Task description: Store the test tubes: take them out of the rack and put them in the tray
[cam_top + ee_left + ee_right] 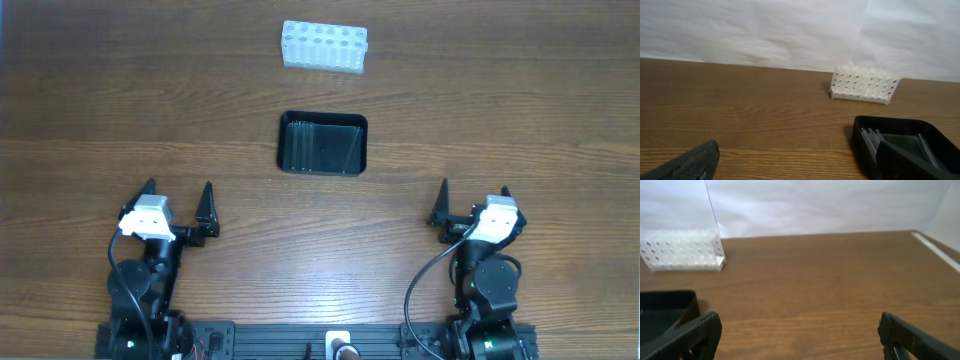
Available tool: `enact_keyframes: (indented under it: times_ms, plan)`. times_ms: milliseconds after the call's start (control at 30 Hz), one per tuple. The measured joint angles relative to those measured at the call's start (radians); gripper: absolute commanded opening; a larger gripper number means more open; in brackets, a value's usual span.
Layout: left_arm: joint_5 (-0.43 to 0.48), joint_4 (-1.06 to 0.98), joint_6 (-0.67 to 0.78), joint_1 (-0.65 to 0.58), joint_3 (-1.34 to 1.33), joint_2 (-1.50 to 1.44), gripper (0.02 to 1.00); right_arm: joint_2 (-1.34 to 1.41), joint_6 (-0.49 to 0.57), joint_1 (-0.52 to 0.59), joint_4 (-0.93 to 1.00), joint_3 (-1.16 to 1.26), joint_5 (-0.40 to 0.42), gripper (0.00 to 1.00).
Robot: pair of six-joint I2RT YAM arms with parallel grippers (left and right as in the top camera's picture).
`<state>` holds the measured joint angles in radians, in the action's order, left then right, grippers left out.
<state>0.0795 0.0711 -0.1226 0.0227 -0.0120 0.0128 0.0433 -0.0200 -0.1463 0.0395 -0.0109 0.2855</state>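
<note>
Nearest the bases, both arms are raised well above the bare wooden bench, one at each side. The left pincer is released, its fingers spread wide with nothing between them. The right pincer is likewise spread and holds nothing. Neither is close to the task's things.

Farther out, at the middle of the bench, lies the black tray. Clear test tubes lie flat in it, side by side toward its left half; the left wrist view shows them against the near wall. Their number cannot be counted.

Beyond the tray, apart from it, stands the white perforated rack. No tube can be made out standing in it, though clear glass there would be hard to tell.

By my reading the storing looks finished or nearly so: tubes are in the tray, the rack appears emptied, and at most a check of the rack's holes remains.
</note>
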Motion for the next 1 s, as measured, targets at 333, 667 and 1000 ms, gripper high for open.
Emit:
enact_keyframes:
  times_ms: [333,667,1000]
  plan:
    - [0.000,0.000,0.000,0.000,0.000,0.000,1.000,-0.028,0.065,-0.006,-0.122,0.000,0.018,0.993]
    - [0.000,0.000,0.000,0.000,0.000,0.000,1.000,-0.029,0.054,-0.006,0.002,0.000,0.055,0.991]
    - [0.000,0.000,0.000,0.000,0.000,0.000,1.000,-0.029,0.045,-0.023,0.002,0.000,0.055,0.991]
